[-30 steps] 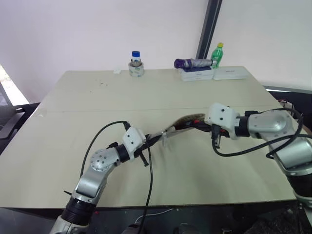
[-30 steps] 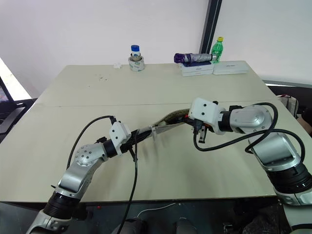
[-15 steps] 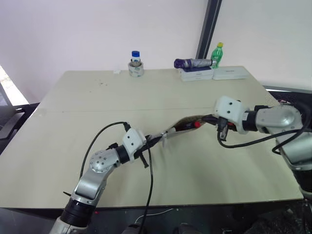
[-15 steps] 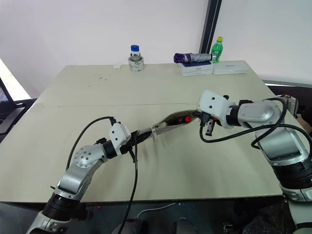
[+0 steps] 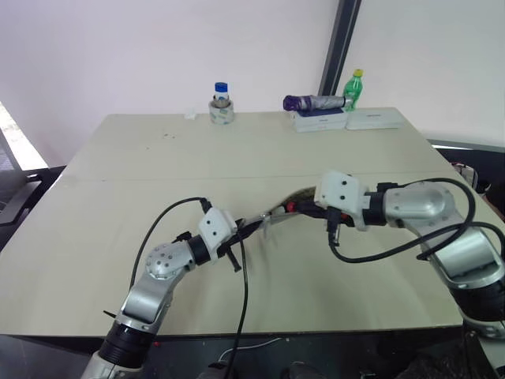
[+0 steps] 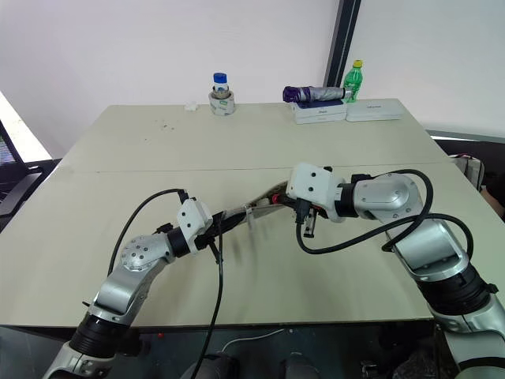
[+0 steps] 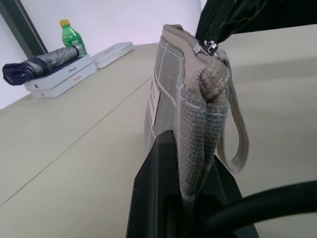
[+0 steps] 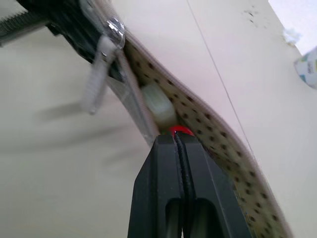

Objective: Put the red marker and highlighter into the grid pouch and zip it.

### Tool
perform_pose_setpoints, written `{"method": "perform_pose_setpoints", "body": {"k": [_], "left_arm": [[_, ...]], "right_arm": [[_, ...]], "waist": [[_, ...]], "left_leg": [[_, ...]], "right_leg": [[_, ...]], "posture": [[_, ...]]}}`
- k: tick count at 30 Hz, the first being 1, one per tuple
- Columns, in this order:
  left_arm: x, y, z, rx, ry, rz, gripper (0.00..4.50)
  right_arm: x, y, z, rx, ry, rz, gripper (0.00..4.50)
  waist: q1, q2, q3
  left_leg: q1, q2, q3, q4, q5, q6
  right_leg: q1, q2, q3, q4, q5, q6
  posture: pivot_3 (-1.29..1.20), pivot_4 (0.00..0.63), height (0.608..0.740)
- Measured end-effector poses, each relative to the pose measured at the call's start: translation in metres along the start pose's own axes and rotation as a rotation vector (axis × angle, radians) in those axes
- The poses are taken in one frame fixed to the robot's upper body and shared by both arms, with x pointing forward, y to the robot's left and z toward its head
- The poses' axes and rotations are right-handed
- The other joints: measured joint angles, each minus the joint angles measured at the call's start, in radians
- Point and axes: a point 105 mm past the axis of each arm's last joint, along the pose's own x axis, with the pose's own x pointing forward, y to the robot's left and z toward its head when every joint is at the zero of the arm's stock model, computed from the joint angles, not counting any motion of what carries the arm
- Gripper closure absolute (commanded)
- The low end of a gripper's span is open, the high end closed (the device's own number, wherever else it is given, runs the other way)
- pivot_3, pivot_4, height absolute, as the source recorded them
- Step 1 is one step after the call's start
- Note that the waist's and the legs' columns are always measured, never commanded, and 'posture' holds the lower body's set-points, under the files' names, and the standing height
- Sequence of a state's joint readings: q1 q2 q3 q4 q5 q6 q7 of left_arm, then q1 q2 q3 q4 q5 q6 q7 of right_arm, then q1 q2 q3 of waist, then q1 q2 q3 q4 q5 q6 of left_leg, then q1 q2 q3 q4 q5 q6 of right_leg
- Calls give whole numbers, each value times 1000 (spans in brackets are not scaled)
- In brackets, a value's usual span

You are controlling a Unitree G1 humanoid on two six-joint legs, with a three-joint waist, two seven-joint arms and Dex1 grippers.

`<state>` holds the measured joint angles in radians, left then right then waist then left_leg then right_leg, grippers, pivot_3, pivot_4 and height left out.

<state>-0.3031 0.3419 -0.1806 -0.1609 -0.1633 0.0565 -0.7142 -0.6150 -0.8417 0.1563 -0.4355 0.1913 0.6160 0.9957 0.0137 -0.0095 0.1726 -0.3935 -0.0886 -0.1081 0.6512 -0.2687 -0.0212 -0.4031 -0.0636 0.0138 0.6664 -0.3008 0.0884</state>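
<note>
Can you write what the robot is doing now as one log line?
left gripper: shut on grid pouch | right gripper: shut, at red marker in pouch mouth | zipper: open

Lab: test table (image 5: pixel 158 158) with items at the back

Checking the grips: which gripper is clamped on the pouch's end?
The left gripper, shut on the grid pouch; the right gripper pokes into its opening.

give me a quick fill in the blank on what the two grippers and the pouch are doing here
1. The left gripper is shut on one end of the ____.
2. The right gripper has its fingers ____, tips at the red marker in the pouch mouth.
3. The pouch lining has a pattern of dark ____.
4. The folded umbrella lies on a ____ box.

Missing words: grid pouch; shut; dots; white
</note>
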Motion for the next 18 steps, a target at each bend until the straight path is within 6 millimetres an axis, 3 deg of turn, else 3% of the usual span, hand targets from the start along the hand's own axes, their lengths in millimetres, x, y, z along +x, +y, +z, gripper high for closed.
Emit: {"method": "perform_pose_setpoints", "body": {"k": [6, 9, 11, 18], "left_arm": [[8, 6, 4, -89, -45, 77, 4500], [12, 15, 10, -145, -85, 129, 4500], [17, 19, 14, -180, -109, 152, 4500], [27, 23, 12, -217, -109, 178, 4500]], "right_arm": [[-3, -2, 0, 53, -8, -8, 4459], [-6, -4, 4, 137, -54, -10, 3620], [-7, -4, 9, 202, -99, -20, 2684], [2, -2, 17, 356, -173, -54, 2684]], "waist": [[0, 0, 0], [0, 0, 0], [0, 0, 0], [-1, 0, 0]], "left_leg": [[0, 0, 0, 0, 0, 0], [0, 0, 0, 0, 0, 0], [0, 0, 0, 0, 0, 0], [0, 0, 0, 0, 0, 0]], "right_leg": [[0, 0, 0, 0, 0, 0], [0, 0, 0, 0, 0, 0], [0, 0, 0, 0, 0, 0], [0, 0, 0, 1, 0, 0]], "posture": [[0, 150, 740], [0, 150, 740], [0, 150, 740], [0, 150, 740]]}}
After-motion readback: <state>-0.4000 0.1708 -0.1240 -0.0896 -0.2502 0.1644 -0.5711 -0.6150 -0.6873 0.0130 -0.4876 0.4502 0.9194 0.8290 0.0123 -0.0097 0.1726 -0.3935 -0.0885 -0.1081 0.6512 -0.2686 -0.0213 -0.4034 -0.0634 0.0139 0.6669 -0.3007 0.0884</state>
